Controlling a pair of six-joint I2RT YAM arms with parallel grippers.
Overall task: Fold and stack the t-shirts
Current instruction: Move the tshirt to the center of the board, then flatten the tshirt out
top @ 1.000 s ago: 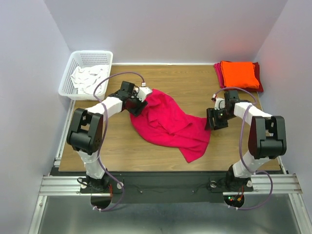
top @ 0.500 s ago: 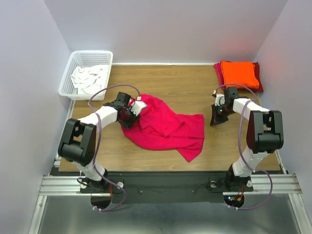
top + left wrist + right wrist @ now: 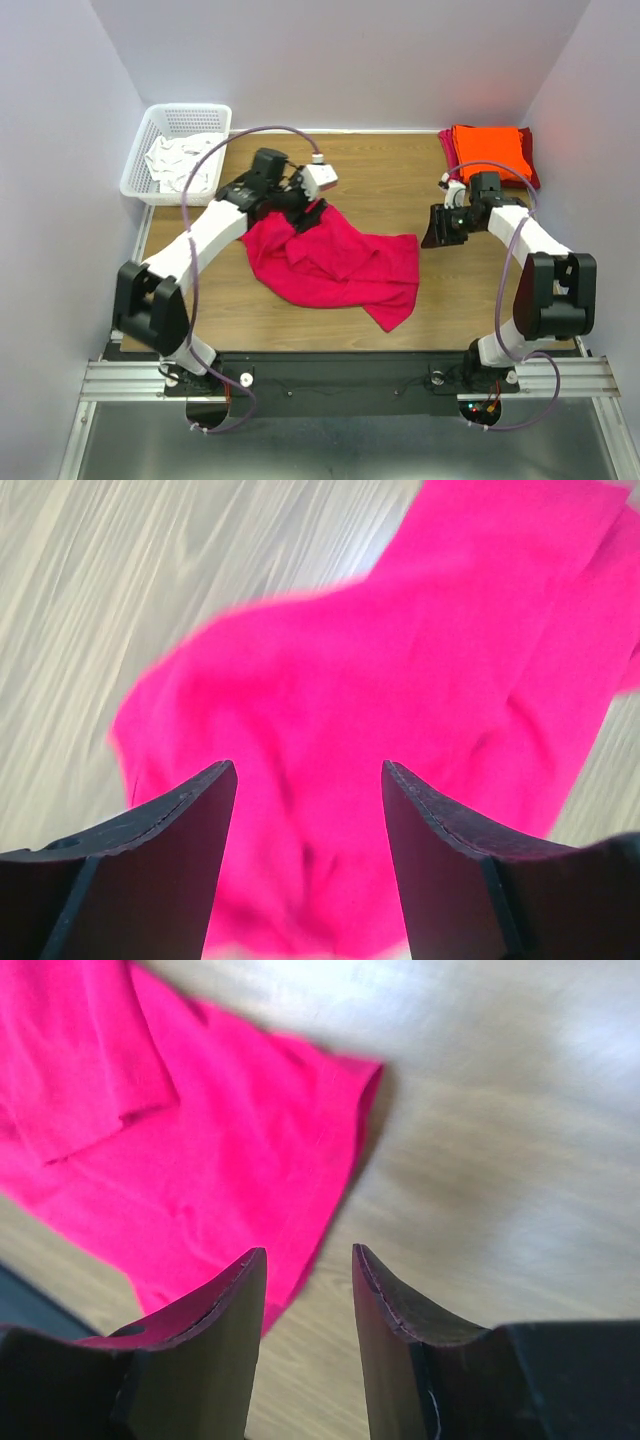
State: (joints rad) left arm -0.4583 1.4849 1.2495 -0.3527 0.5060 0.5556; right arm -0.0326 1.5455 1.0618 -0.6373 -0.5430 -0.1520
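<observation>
Top view: the pinkish-red t-shirt (image 3: 335, 265) lies crumpled mid-frame, long axis upper left to lower right; left gripper (image 3: 305, 212) hangs over its upper-left end; right gripper (image 3: 438, 228) sits just right of it; left wrist view: jaws wide, empty; right wrist view: jaws narrower, empty.

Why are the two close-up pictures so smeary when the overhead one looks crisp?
Left wrist: the shirt and table are streaked, likely motion blur, while the fingers are sharp. Right wrist: soft focus, with pale glare on the table at upper right. Top: crisp and evenly lit.
</observation>
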